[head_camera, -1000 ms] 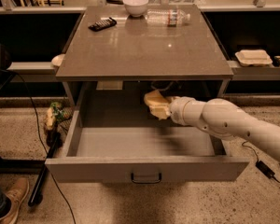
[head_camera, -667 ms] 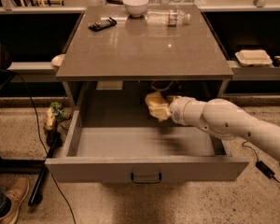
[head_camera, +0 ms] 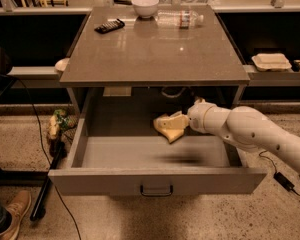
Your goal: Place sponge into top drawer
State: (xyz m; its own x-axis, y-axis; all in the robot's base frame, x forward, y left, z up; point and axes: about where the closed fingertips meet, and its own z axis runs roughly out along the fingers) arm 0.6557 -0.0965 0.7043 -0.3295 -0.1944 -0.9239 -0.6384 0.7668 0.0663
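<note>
The top drawer (head_camera: 155,181) is pulled out wide open under the grey counter; its plain front has a small dark handle (head_camera: 156,190). The pale yellow sponge (head_camera: 169,127) lies tilted on the floor of the drawer's back half. My gripper (head_camera: 182,122) comes in from the right on a white arm (head_camera: 250,131) and is open at the sponge's right end.
On the counter top (head_camera: 155,49) stand a white bowl (head_camera: 145,6), a lying plastic bottle (head_camera: 180,19) and a dark remote-like device (head_camera: 110,26). A white foam food box (head_camera: 271,61) sits on the right shelf. A shoe (head_camera: 12,214), cables and a black pole lie on the floor at left.
The gripper and sponge have stayed almost in place over the drawer's back half; the sponge has dropped and tilted slightly.
</note>
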